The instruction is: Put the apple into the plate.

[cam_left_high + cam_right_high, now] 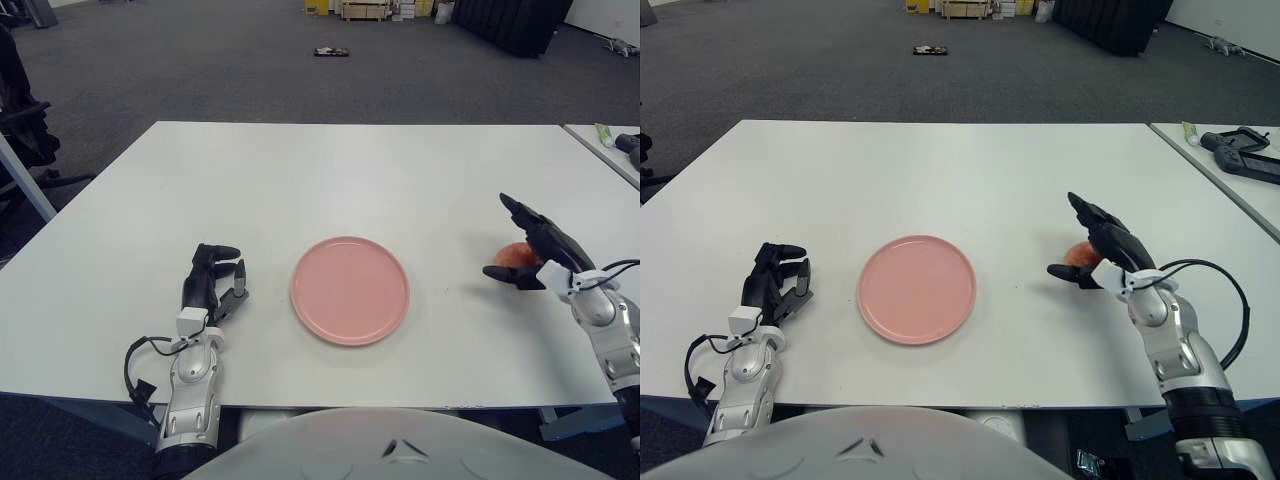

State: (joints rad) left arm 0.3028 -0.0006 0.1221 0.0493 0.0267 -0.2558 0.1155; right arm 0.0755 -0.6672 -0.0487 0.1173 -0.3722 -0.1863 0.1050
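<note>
A white table (330,170) stands on grey carpet. Your right hand (540,250) cups the apple (513,254), fingers spread around it, not clamped; the apple sits just ahead of the palm, the pink plate (350,290) well off to the hand's left. Expect a firm, smooth, rounded fruit that can roll: wrap it across its widest part. Your left hand (213,284), fingers curled and holding nothing, shows left of the plate.
</note>
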